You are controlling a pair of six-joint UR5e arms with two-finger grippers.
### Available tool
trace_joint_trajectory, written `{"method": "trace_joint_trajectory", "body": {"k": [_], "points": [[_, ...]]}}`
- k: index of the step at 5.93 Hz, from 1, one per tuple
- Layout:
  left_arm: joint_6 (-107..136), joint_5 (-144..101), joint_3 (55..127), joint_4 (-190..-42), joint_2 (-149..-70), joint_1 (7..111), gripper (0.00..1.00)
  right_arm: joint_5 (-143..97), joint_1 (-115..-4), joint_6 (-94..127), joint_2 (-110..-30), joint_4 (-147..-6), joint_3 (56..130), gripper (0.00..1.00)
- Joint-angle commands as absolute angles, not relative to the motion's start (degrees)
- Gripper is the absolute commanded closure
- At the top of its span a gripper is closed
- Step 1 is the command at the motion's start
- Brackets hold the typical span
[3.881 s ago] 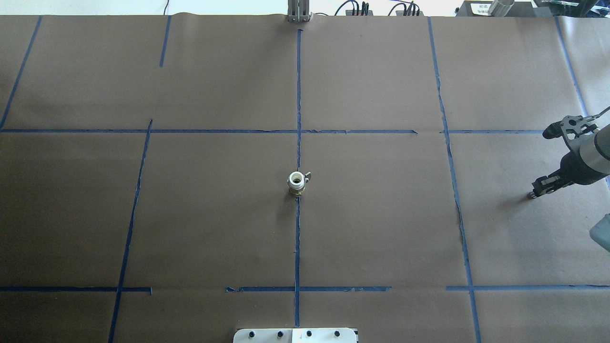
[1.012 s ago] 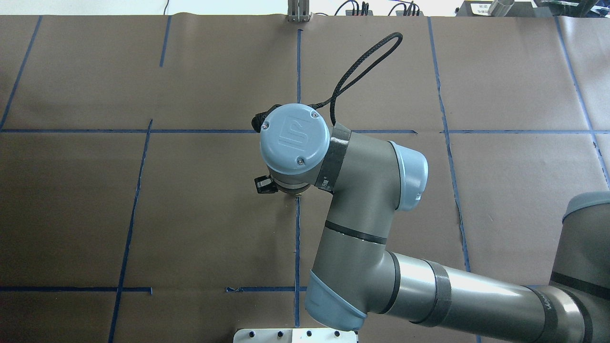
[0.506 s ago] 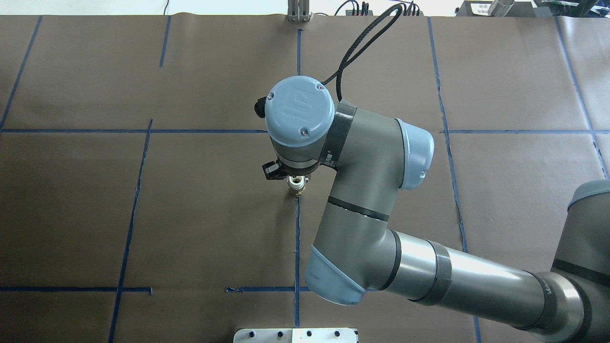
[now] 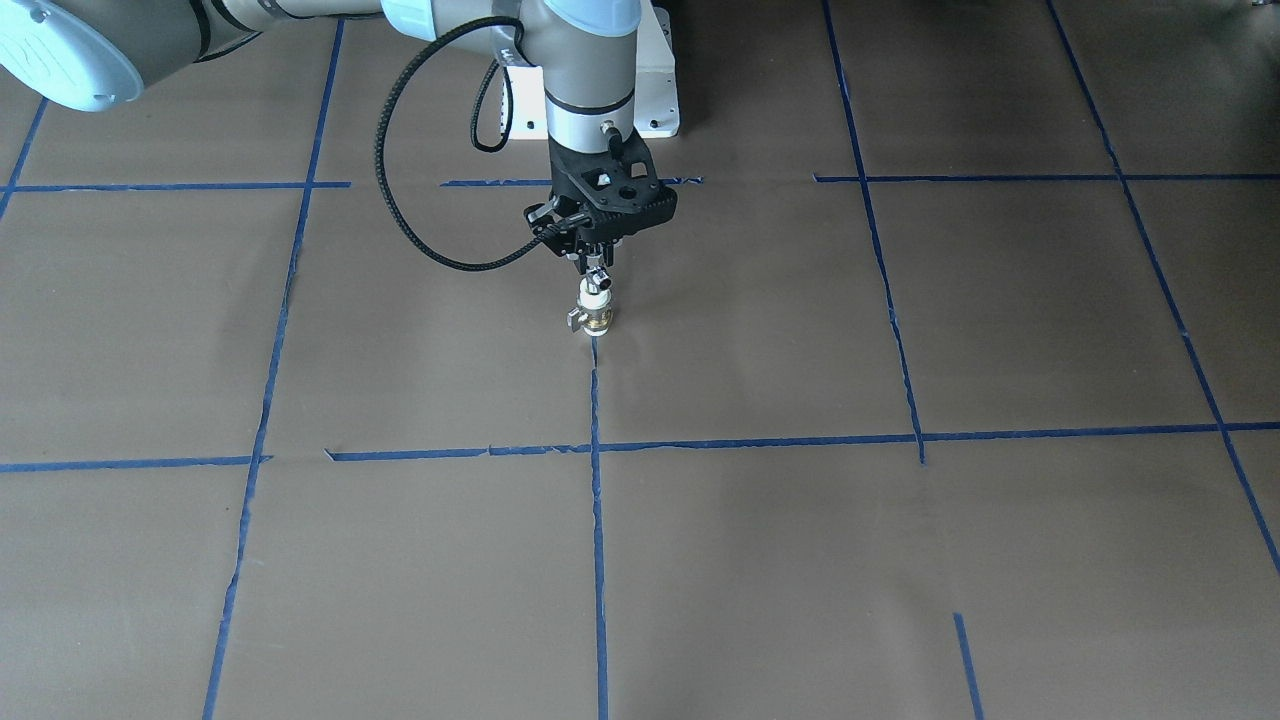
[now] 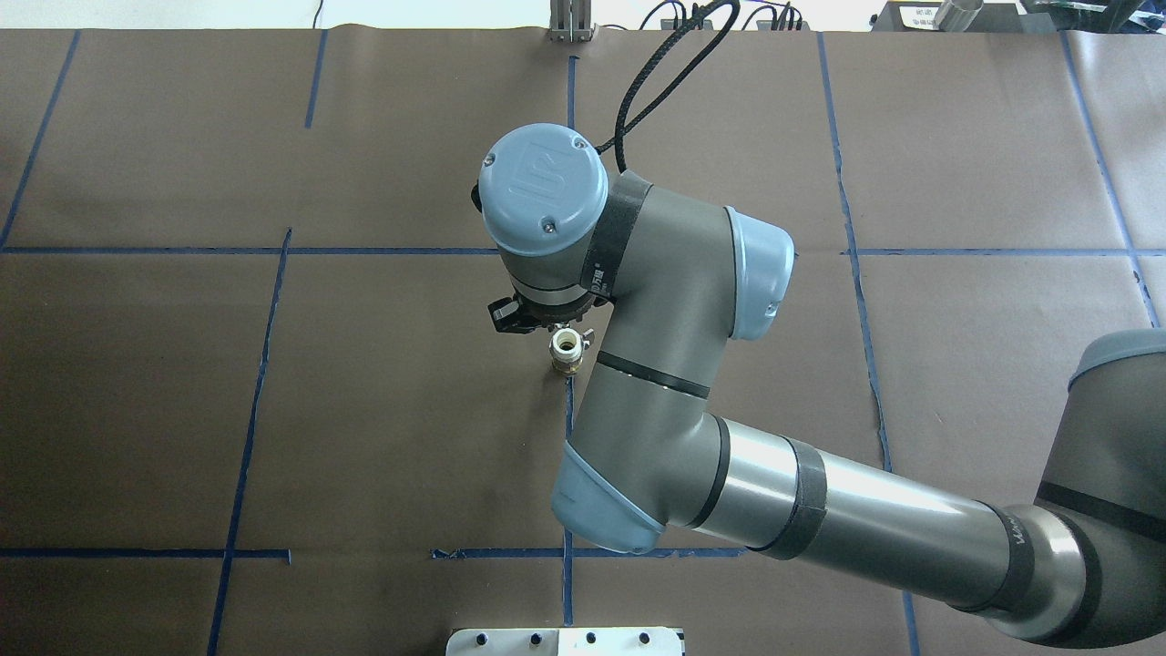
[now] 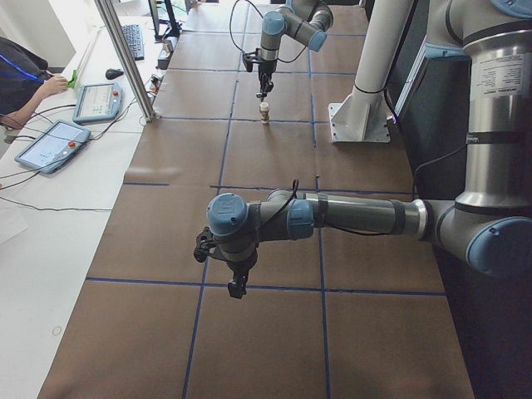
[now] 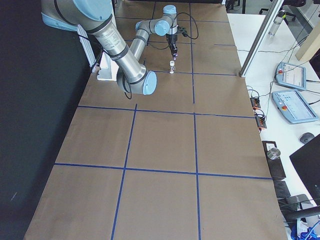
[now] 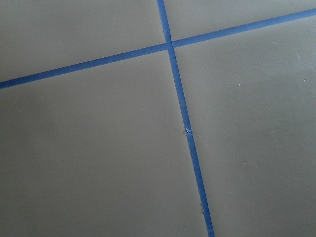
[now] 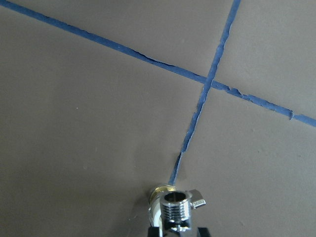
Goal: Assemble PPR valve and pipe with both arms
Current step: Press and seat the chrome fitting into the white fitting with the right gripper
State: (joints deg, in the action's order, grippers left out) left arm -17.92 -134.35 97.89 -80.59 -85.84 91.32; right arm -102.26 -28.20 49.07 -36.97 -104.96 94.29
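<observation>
Clamps pipe [image 9: 175, 207] in right end effector [image 4: 597, 262] | hovers just over PPR valve [image 4: 594, 312], upright at counter [image 4: 800, 560] centre, long axis vertical, open white end up | left end effector [image 6: 237, 287] well apart, finger state: cannot tell

A robotics lab: grey tubular robot arms [image 6: 357, 214] over a brown paper-covered table [image 5: 410, 410] gridded with blue tape [image 5: 571, 137], grey teach pendants [image 7: 295, 106] alongside.

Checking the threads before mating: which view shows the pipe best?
Right wrist: the pipe is close, its threaded open end clear. Front-facing shows it tiny in the right gripper above the valve. Overhead, the right arm hides it; side views, too small; left wrist, only table.
</observation>
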Motion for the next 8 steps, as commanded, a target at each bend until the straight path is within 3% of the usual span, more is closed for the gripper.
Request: {"method": "trace_joint_trajectory", "body": {"k": [1, 8], "points": [[-17.9, -134.4, 97.6, -80.6, -86.0, 91.3, 0.00, -103.6, -28.2, 49.0, -36.6, -105.2, 93.6, 1.00], [-17.8, -134.3, 98.2, -80.6, -86.1, 91.3, 0.00, -103.6, -28.0, 48.9, -36.8, -105.2, 91.8, 1.00]]}}
